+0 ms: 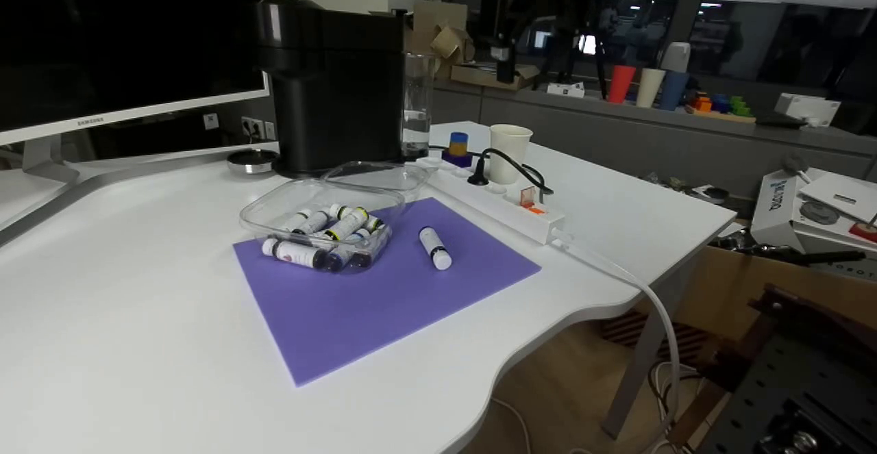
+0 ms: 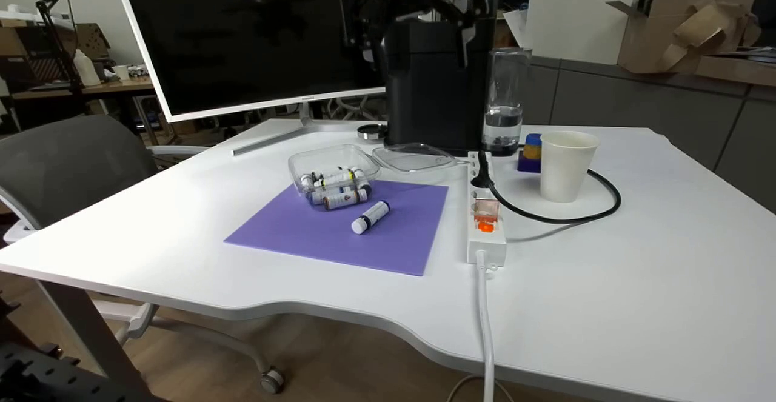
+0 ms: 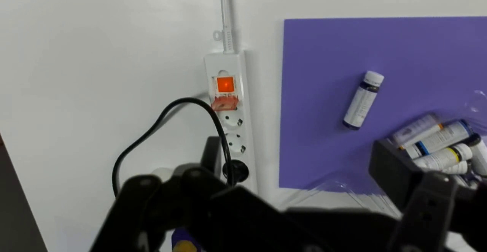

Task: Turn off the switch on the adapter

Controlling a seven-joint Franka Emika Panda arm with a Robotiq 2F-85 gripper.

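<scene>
Black gripper (image 3: 298, 159) hanging spread and pinching nothing, with the orange switch (image 3: 225, 84) lying off beyond one fingertip (image 3: 211, 153).

We are reading ROBOTIQ on the gripper in an exterior view, where it is hovering high above the table (image 2: 606, 305). In the wrist view the adapter (image 3: 240, 130) is running up the picture, its long axis roughly square to the line between the fingertips, passing just beside the picture-left one. The switch is sitting farther up, near the cord (image 3: 224, 8) end, its cover (image 3: 225, 103) standing open; it is glowing, so we are taking it as on. The move, we are judging, is calling for travel along the adapter, then down. Farther out, labels on the bottles (image 3: 443, 138) are blurring; the monitor (image 1: 123, 43) is showing SAMSUNG, a box (image 1: 822, 238) what looks like ROBOTIQ.
</scene>
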